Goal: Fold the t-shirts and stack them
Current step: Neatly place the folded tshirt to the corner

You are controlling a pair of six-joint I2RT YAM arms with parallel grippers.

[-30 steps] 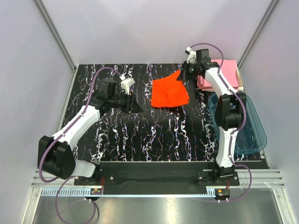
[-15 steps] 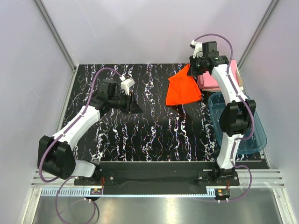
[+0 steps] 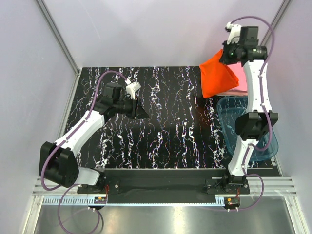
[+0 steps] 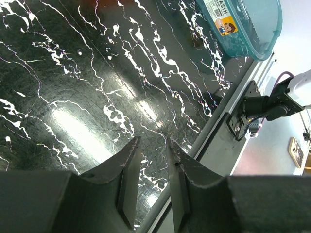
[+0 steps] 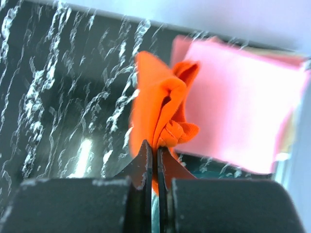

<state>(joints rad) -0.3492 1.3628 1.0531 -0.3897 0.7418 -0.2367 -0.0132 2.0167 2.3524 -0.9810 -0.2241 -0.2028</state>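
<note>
My right gripper (image 3: 225,52) is shut on the bright orange-red t-shirt (image 3: 217,76) and holds it up in the air at the back right. The cloth hangs down over the stack of folded pink t-shirts (image 3: 237,78). In the right wrist view the gripper (image 5: 155,150) pinches a bunched edge of the orange-red t-shirt (image 5: 158,108), with the pink t-shirts (image 5: 238,102) beyond it. My left gripper (image 3: 145,113) hovers low over the left-middle of the table, a little open and empty. In the left wrist view the gripper (image 4: 151,145) shows a narrow gap over bare table.
A translucent teal plastic tub (image 3: 256,127) stands at the right edge, just in front of the pink stack; it also shows in the left wrist view (image 4: 248,24). The black marbled table (image 3: 165,131) has a metal rail along its near edge.
My right gripper has lifted the orange-red t-shirt off the table and carried it right and back, over the pink stack. The left arm has not moved.
</note>
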